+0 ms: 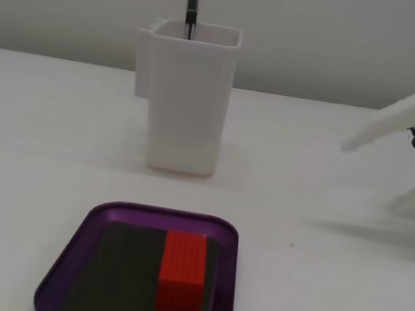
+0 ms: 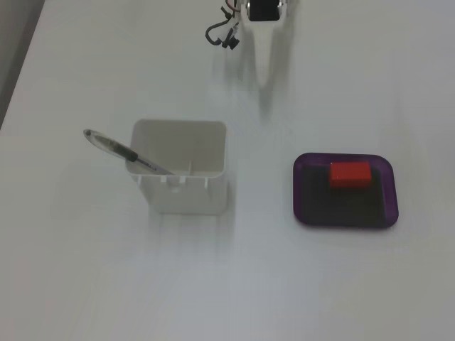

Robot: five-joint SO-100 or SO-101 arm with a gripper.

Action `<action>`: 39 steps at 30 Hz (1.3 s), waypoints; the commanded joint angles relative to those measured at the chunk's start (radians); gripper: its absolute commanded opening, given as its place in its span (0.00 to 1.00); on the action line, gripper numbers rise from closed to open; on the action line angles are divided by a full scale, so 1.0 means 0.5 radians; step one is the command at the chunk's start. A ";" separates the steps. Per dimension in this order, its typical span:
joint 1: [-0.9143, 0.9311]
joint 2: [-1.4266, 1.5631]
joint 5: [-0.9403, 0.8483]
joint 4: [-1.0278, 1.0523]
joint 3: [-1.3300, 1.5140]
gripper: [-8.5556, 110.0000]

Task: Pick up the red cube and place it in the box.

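Note:
The red cube (image 1: 182, 274) lies flat on the dark floor of the purple box (image 1: 64, 263), towards its right half in this fixed view. In the other fixed view the cube (image 2: 350, 174) rests in the upper part of the box (image 2: 392, 193). My white gripper (image 1: 369, 175) is at the right edge, well away from the box, above the table, with its two fingers spread apart and nothing between them. In the fixed view from above the gripper (image 2: 264, 71) shows as one tapered white finger near the top edge.
A tall white plastic container (image 1: 188, 105) stands behind the box with a pen (image 1: 191, 3) in it. In the fixed view from above the container (image 2: 181, 195) is left of the box and the pen (image 2: 117, 149) leans out to the left.

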 commanded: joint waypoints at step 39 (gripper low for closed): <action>-0.012 0.184 0.012 0.114 0.067 0.11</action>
